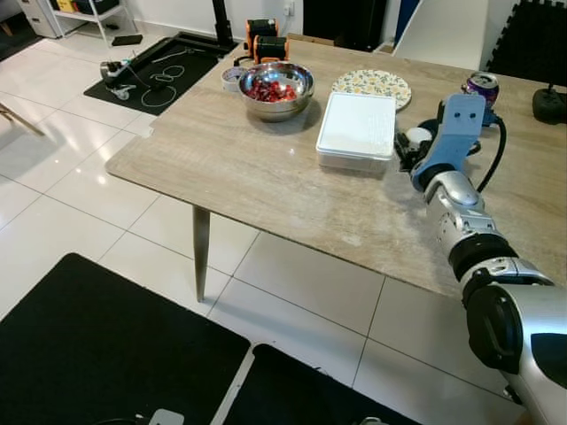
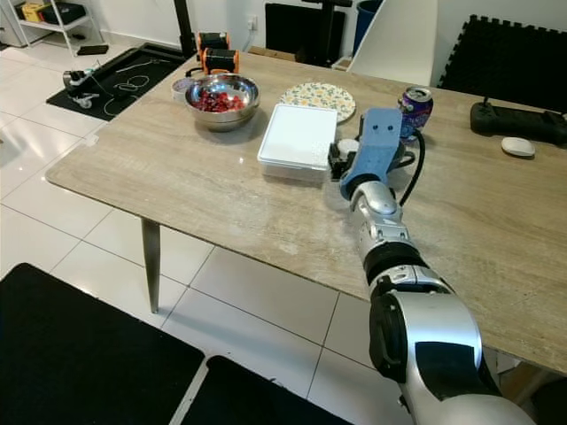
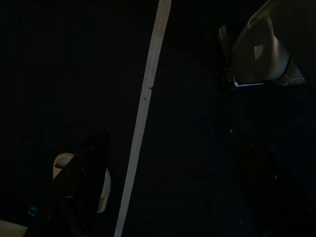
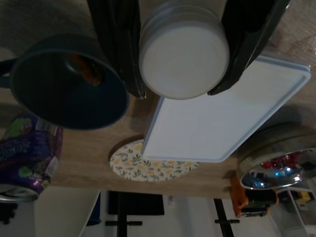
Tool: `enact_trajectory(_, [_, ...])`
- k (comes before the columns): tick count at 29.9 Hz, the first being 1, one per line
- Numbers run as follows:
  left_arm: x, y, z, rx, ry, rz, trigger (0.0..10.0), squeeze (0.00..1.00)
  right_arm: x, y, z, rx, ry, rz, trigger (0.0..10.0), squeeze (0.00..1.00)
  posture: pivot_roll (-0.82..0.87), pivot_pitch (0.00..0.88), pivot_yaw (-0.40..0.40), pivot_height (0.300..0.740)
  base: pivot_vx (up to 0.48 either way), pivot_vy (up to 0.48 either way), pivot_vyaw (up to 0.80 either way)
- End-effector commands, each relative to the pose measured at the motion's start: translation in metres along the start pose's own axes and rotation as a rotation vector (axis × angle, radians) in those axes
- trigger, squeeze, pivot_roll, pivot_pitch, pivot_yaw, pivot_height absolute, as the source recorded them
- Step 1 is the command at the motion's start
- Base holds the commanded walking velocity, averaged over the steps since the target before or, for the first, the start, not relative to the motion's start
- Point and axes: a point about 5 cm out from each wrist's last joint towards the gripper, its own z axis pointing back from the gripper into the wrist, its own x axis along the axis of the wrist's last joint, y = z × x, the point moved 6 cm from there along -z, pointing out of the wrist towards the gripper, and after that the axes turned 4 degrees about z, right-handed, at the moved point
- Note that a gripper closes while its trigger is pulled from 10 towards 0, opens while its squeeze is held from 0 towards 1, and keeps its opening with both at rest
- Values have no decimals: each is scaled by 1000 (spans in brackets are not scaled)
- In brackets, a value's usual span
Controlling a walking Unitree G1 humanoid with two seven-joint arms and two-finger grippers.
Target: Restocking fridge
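My right gripper (image 4: 177,91) is shut on a small jar with a white lid (image 4: 183,49), one black finger (image 4: 121,44) pressed on each side. In the left eye view the jar (image 1: 418,137) sits low over the wooden table (image 1: 248,168), just right of a flat white lidded container (image 1: 357,128). A dark blue mug (image 4: 64,84) and a purple drink can (image 1: 483,88) stand close behind the gripper. My left gripper (image 3: 175,187) hangs idle in the dark over a black mat, its fingers apart with nothing between them.
A steel bowl of red food (image 1: 276,88), a floral plate (image 1: 372,86) and a small bowl (image 1: 233,77) stand at the table's far side. A black controller (image 2: 518,119) lies at the far right. Black floor mats (image 1: 97,354) lie below the near table edge.
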Motion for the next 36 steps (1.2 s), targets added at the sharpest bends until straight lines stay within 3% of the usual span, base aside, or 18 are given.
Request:
enact_trajectory(1, [-11, 5, 3, 8, 34, 0, 10000, 0, -2, 1, 0, 4, 10, 5, 0, 0, 134, 190, 8, 740, 0, 0, 0])
enact_trajectory(11, [-4, -3, -2, -1, 38, 11, 10000, 0, 22, 2, -3, 65, -74, 13, 0, 0, 115, 134, 4, 740, 0, 0, 0])
enact_trajectory(14, [-2, -7, -3, -9, 42, 21, 10000, 0, 36, 7, -2, 140, -134, -1, 0, 0, 101, 117, 5, 740, 0, 0, 0])
enact_trajectory(16, [-2, -15, -5, -23, 53, 31, 10000, 0, 61, 12, 4, 294, -252, -26, 0, 0, 75, 76, 0, 740, 0, 0, 0])
enact_trajectory(18, [-2, -17, -6, -25, 55, 32, 10000, 0, 67, 13, 7, 331, -281, -31, 0, 0, 72, 71, 0, 740, 0, 0, 0])
enact_trajectory(21, [1, -21, -7, -26, 58, 38, 10000, 0, 86, 19, 24, 510, -394, -43, 0, 0, 60, 44, -6, 740, 0, 0, 0])
enact_trajectory(26, [4, -23, -9, -25, 56, 45, 10000, 0, 97, 28, 45, 684, -474, -62, 0, 0, 54, 31, -8, 740, 0, 0, 0])
enact_trajectory(27, [7, -26, -10, -25, 55, 54, 10000, 0, 94, 38, 77, 869, -501, -36, 0, 0, 47, 17, -9, 740, 0, 0, 0])
enact_trajectory(30, [8, -27, -11, -25, 55, 55, 10000, 0, 90, 43, 90, 948, -500, -24, 0, 0, 40, 10, -9, 740, 0, 0, 0])
enact_trajectory(31, [9, -28, -11, -24, 55, 57, 10000, 0, 85, 46, 103, 1016, -487, -19, 1373, 0, 38, 6, -8, 740, 0, 0, 0])
enact_trajectory(32, [11, -28, -11, -23, 54, 58, 10000, 0, 76, 52, 118, 1100, -459, -21, 1373, 0, 32, 0, -10, 740, 0, 0, 0])
enact_trajectory(33, [11, -28, -11, -23, 54, 58, 10000, 0, 76, 52, 118, 1100, -459, -21, 1373, 0, 32, 0, -10, 740, 0, 0, 0])
enact_trajectory(34, [12, -29, -12, -21, 55, 59, 10000, 0, 63, 59, 136, 1198, -409, -37, 10000, 0, 25, 0, -10, 740, 0, 0, 0])
enact_trajectory(35, [12, -29, -12, -21, 55, 59, 10000, 0, 63, 59, 136, 1198, -409, -37, 10000, 0, 25, 0, -10, 740, 0, 0, 0])
enact_trajectory(36, [13, -29, -12, -19, 55, 60, 10000, 0, 44, 66, 154, 1285, -335, -48, 10000, 0, 19, 0, -9, 740, 0, 0, 0])
